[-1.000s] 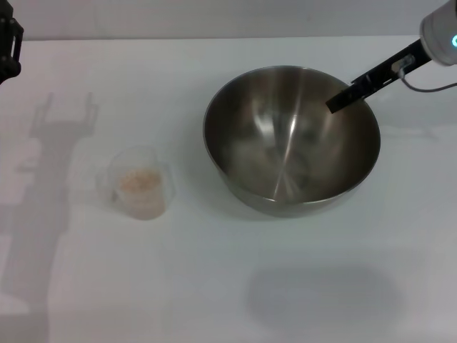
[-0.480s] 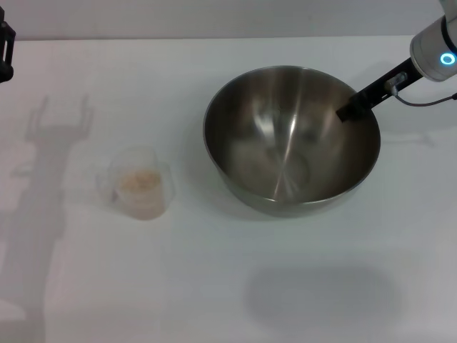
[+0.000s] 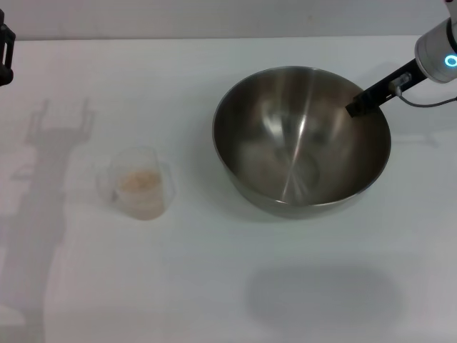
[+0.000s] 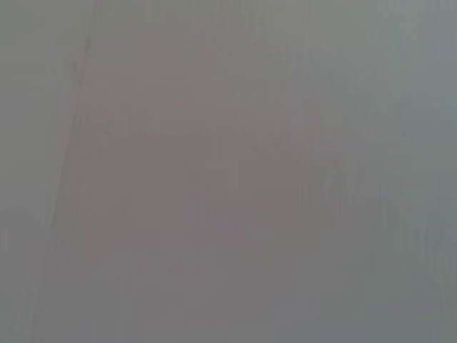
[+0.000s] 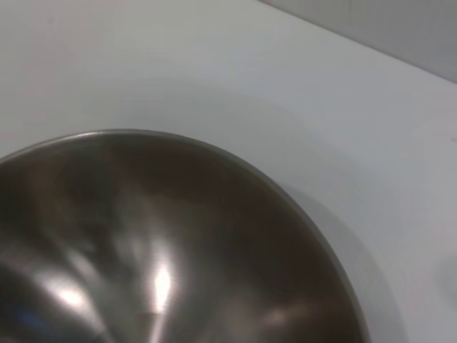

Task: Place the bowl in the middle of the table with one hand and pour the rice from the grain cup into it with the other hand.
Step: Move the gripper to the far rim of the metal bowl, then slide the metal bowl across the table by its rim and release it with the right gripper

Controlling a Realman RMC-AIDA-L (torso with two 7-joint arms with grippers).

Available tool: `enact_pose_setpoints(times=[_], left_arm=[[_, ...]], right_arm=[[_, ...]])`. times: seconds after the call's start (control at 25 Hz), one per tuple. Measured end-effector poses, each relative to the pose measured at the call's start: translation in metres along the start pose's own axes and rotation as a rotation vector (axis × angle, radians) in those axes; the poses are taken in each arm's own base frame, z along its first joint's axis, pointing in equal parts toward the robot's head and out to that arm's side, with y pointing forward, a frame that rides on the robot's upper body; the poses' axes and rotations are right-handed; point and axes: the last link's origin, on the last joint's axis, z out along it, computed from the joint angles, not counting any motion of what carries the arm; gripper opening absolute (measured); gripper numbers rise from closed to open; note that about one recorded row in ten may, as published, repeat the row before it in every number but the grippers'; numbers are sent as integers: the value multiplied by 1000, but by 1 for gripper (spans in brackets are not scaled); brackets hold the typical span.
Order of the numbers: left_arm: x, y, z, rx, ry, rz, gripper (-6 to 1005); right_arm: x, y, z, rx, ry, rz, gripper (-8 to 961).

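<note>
Desk (image 3: 214, 286) fills almost everything I see from the head camera, white and bare nearest me. A little farther out on my left side stands the cup (image 3: 139, 182), upright, with a low heap of rice (image 3: 138, 181) in its bottom; nothing touches it. To its right, well apart from it, sits the bowl (image 3: 302, 139), right of the desk's middle, upright with nothing in it. At the bowl's far right rim I see my right claw (image 3: 355, 108), a dark tip reaching in from the upper right and lying over the rim; I cannot tell whether its fingers are apart or clamped on the metal. The right wrist camera looks down onto the bowl's rim (image 5: 235, 161) and shiny inside against the desk. My left claw (image 3: 6, 44) sits at the far left edge, well away from the cup; I cannot tell its state.
</note>
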Motion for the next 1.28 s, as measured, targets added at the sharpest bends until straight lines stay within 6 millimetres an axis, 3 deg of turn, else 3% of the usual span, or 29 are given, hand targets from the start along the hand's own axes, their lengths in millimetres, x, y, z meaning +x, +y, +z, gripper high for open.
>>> enact_pose_setpoints(times=[0.6,1.0,1.28], left_arm=[[1,3,-1,-5,6,-11,687],[2,4,0,-6,11,-14,687],[2,5,1,-9,14,-14,686]], right_arm=[[-16,1,-24,4,-154,-15,22],[-22,18,-21,-66,-180,-73,24],[-24,36,-8,-97,-156,-118,22]])
